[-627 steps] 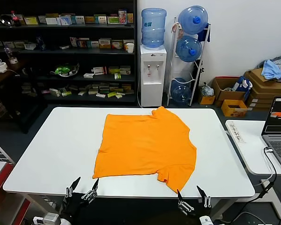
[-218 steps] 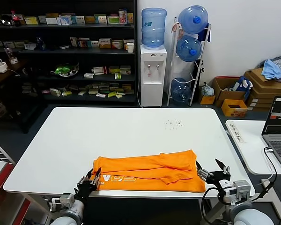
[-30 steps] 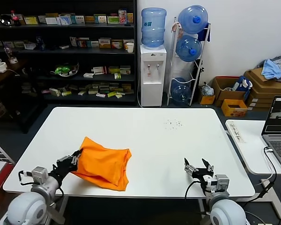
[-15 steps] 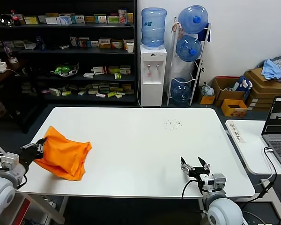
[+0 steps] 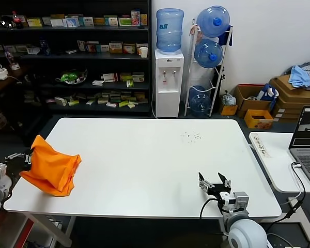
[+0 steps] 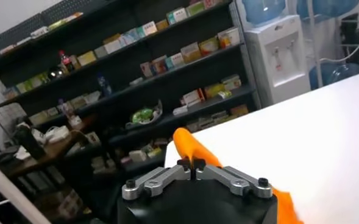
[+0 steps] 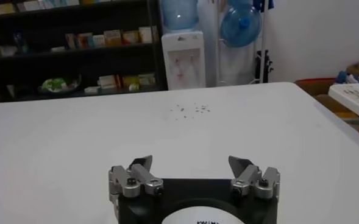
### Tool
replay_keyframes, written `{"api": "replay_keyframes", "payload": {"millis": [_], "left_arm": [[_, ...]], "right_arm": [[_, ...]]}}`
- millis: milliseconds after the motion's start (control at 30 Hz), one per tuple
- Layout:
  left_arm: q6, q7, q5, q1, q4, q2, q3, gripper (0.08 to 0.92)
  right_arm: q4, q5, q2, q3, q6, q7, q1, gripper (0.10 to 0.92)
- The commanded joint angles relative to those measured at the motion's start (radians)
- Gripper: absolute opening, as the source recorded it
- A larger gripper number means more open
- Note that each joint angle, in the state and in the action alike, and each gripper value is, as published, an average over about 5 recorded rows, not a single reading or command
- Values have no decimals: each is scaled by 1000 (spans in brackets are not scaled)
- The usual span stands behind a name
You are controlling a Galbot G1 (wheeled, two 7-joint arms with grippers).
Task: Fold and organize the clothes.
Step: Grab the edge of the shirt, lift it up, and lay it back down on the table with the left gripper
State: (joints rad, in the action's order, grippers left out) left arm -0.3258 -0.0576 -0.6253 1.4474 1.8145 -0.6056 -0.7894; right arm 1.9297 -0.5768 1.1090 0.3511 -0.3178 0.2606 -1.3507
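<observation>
With the folded bright orange thin-fabric T-shirt pinched in the closed left gripper at the white table's near left edge, it should be lowered flat before release, while the right gripper is held wide and empty at the near right

Orange tee, bunched, table's left edge

even, bright indoor light falls on the white table, with soft glare. the dark shelves stay dim. the left wrist view looks slightly blurred.

stockroom: stocked shelves, water cooler
</observation>
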Motion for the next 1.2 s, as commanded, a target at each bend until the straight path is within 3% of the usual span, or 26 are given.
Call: {"api": "replay_keyframes", "payload": {"millis": [33, 167, 300, 400, 533, 800, 1200], "left_arm": [[-9, -188, -400, -61, 193, -75, 237, 105], [5, -357, -556, -184, 327, -266, 544, 105], [19, -505, -664, -332, 324, -463, 765, 105], [27, -536, -657, -431, 225, -579, 868, 105], [39, -506, -598, -511, 75, -703, 921, 105], [56, -449, -477, -557, -79, -794, 933, 105], [46, -428, -423, -536, -73, -798, 962, 105]], "right_arm": [[9, 25, 19, 39, -4, 8, -18, 823], [30, 39, 31, 77, -15, 20, -42, 823], [57, 40, 34, 121, -33, 36, -72, 823], [70, 39, 39, 150, -41, 45, -94, 823], [82, 39, 47, 176, -45, 50, -119, 823], [74, 32, 53, 183, -44, 52, -124, 823], [61, 15, 37, 178, -28, 38, -102, 823]]}}
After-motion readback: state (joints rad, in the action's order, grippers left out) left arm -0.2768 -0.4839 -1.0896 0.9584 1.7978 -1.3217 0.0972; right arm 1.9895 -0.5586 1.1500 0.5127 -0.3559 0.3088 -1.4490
